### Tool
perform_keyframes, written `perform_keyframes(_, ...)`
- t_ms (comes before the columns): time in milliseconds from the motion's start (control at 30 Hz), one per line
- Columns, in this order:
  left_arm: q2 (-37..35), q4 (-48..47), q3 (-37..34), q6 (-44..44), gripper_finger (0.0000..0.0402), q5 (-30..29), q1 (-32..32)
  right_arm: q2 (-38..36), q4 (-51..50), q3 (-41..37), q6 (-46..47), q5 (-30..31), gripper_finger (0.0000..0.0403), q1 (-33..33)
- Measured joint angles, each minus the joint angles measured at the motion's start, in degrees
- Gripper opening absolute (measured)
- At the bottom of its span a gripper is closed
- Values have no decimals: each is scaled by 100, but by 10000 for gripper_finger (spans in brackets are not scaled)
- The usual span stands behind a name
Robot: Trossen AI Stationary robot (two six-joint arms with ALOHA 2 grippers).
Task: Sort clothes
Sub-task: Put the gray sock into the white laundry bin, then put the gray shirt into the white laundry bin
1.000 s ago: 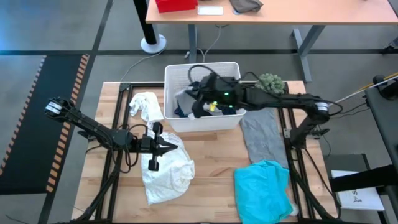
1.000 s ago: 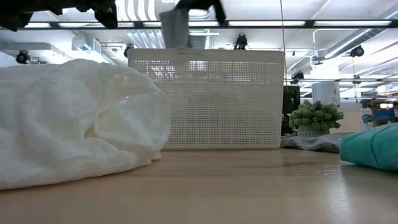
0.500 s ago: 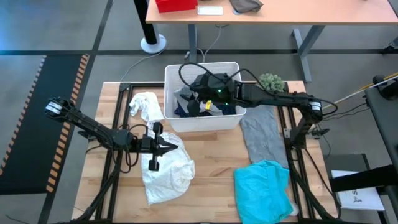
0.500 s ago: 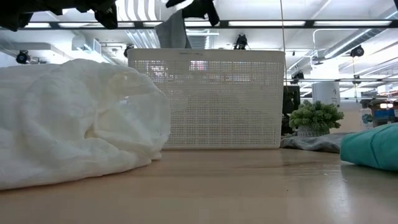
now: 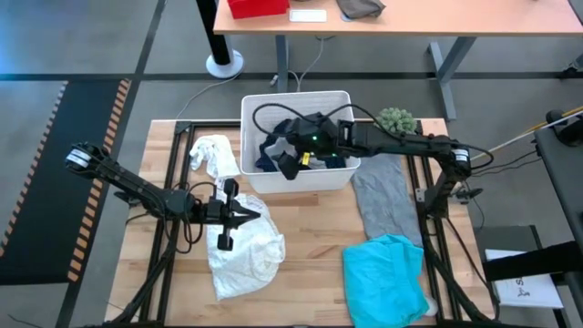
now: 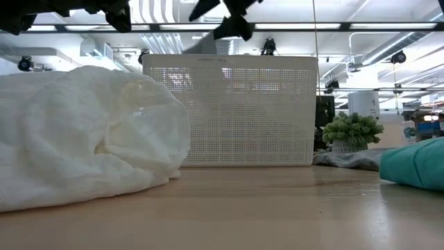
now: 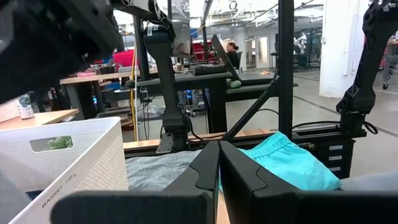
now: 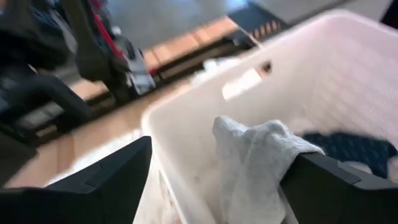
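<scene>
Several garments are spread around my table: a big crumpled white shirt (image 5: 244, 248) near the front left, a small white cloth (image 5: 212, 154) just beside the basket's left wall, a flat grey tee (image 5: 384, 199) right of the basket, and a turquoise piece (image 5: 384, 281) touching the tee's near end at the front right. Inside the white slatted basket (image 5: 251, 107) I see dark navy pieces (image 5: 273, 157) and a pale grey-white cloth (image 8: 261, 163) bunched against the wall, crumpled and soft. Room-wise, the basket sits at the back centre of the table (image 5: 310, 241), with bare wood in front of it between the white shirt and the turquoise piece; a fuzzy green ball (image 5: 398, 120) sits at the basket's back right corner, close to my right arm's path. My right gripper (image 5: 293, 157) is over the basket interior, fingers spread wide with the pale cloth still hanging between them, against the right finger in the wrist view, dark pieces beyond. My left gripper (image 5: 244, 214) hovers over the upper edge of the white shirt, fingers pressed together on nothing, pointing toward the turquoise piece well across the table.
</scene>
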Motion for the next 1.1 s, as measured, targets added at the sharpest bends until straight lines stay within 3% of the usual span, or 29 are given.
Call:
perform_keyframes(200,0,0,0,-24,0,0,0,0,-465,-2,236,38,311,-30)
perform_keyframes(367,0,2,0,-17,0,0,0,108,71,-4,630,-584,311,-118)
perform_keyframes(533,0,-12,0,-24,0,0,0,467,551,-9,478,-822,305,-124)
perform_keyframes(833,0,-72,0,-42,0,0,0,553,140,-11,139,-1107,305,-129)
perform_keyframes(967,0,-101,0,-83,0,0,0,121,-436,27,-372,-1142,267,-94)
perform_keyframes(1100,0,-114,0,-85,0,0,0,-388,-1434,144,-737,-823,182,149)
